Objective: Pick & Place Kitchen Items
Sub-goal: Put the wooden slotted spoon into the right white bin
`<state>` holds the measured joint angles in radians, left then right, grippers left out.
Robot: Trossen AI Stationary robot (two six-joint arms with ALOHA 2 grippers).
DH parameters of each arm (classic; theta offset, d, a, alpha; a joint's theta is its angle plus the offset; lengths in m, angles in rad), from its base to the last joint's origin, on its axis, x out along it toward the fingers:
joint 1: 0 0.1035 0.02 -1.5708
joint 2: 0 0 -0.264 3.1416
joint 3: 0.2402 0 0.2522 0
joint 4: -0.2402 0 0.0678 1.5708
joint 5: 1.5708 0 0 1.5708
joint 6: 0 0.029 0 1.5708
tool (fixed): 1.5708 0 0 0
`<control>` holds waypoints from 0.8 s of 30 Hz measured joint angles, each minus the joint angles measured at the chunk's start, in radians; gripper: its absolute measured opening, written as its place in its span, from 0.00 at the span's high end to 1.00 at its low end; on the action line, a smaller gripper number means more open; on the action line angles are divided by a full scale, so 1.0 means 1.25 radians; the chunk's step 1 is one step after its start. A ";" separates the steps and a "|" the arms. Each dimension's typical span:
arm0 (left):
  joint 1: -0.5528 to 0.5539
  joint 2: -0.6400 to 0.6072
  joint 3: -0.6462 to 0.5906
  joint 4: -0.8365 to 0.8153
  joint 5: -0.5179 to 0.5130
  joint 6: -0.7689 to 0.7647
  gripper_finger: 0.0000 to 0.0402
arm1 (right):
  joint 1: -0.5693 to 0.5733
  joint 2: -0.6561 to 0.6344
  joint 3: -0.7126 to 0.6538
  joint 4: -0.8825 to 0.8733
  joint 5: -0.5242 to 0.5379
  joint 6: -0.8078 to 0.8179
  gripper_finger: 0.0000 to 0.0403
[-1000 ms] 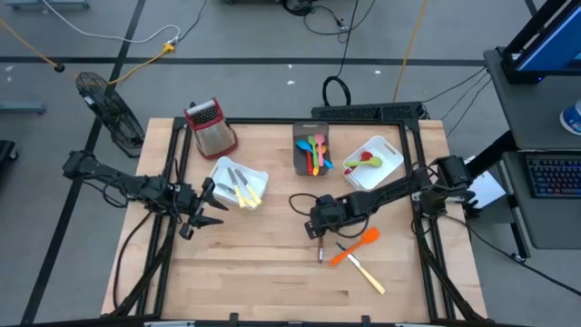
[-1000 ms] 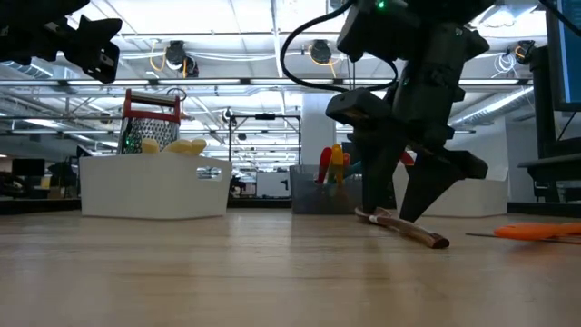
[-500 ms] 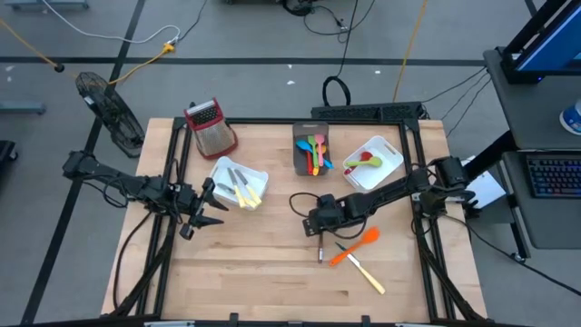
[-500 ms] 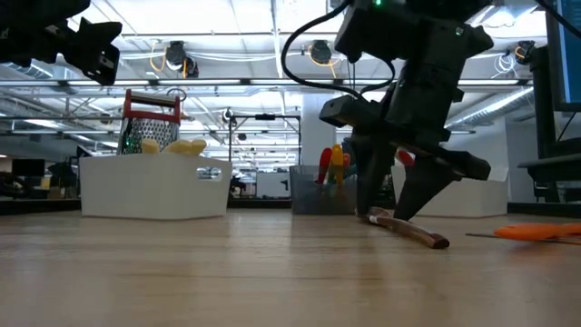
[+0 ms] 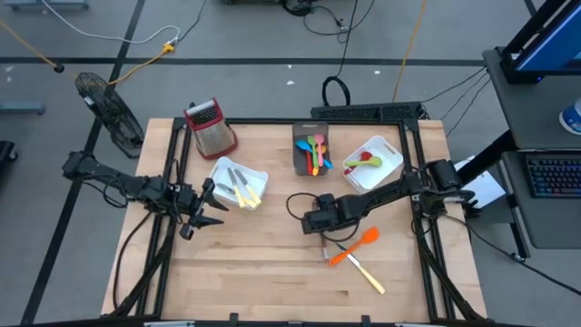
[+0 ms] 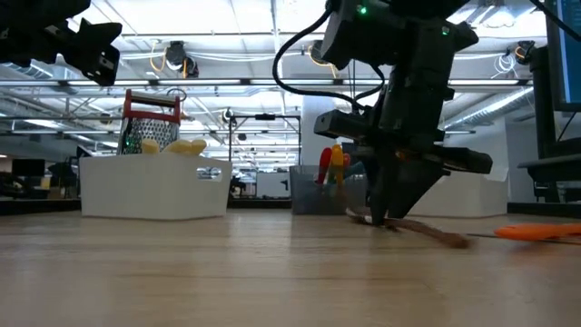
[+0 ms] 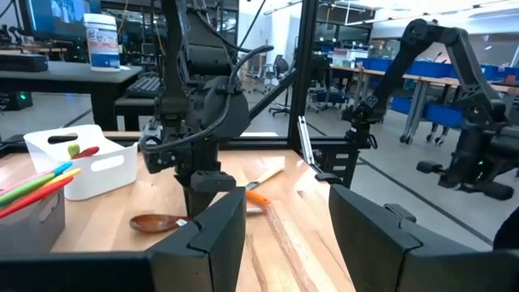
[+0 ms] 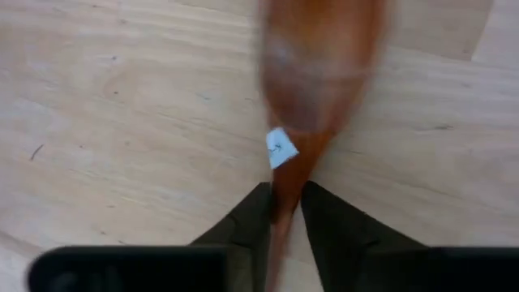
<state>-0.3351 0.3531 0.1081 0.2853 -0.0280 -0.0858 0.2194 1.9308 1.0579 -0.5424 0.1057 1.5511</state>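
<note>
A brown wooden spoon [image 8: 312, 73] lies on the table's middle, its bowl [image 7: 158, 221] toward the far side and its handle [image 6: 436, 233] running toward the near edge. My right gripper [image 8: 284, 203] stands over it, pointing down, shut on the handle. An orange spatula [image 5: 356, 245] and a cream-handled knife [image 5: 368, 274] lie on the table just right of it. My left gripper [image 7: 280, 235] hovers open above the table's left half [image 5: 214, 208], holding nothing. My right gripper pinches the wooden spoon's handle just behind the bowl [image 8: 285, 182] between its two fingers [image 8: 243, 219]. The fingers come from above, pointing down, and lie across the handle. The spoon rests flat on the table, its free handle end [image 6: 458, 241] sticking out past the gripper.
A white bin [image 5: 238, 182] with cream-handled cutlery sits at the back left, beside a red-topped grater [image 5: 211, 127]. A grey bin [image 5: 313, 150] with coloured utensils and a white bin [image 5: 372, 162] with a red and a green spoon stand at the back right.
My right gripper has sunk a little onto the wooden spoon and shut its fingers on the handle. The spoon has swung slightly on the table, its handle end shifting toward the right.
</note>
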 joint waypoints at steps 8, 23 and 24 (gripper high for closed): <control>0.000 0.000 0.000 -0.003 0.000 0.009 0.55 | 0.001 -0.072 -0.006 0.113 0.039 0.004 0.94; 0.000 0.000 0.000 -0.004 0.000 0.028 0.55 | -0.019 -0.181 -0.007 0.363 0.079 -0.107 0.94; 0.000 0.000 0.000 -0.004 0.000 0.028 0.55 | -0.019 -0.188 -0.006 0.393 0.079 -0.119 0.94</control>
<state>-0.3351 0.3529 0.1081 0.2798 -0.0284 -0.0508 0.1951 1.6954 1.0500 -0.0514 0.2043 1.4028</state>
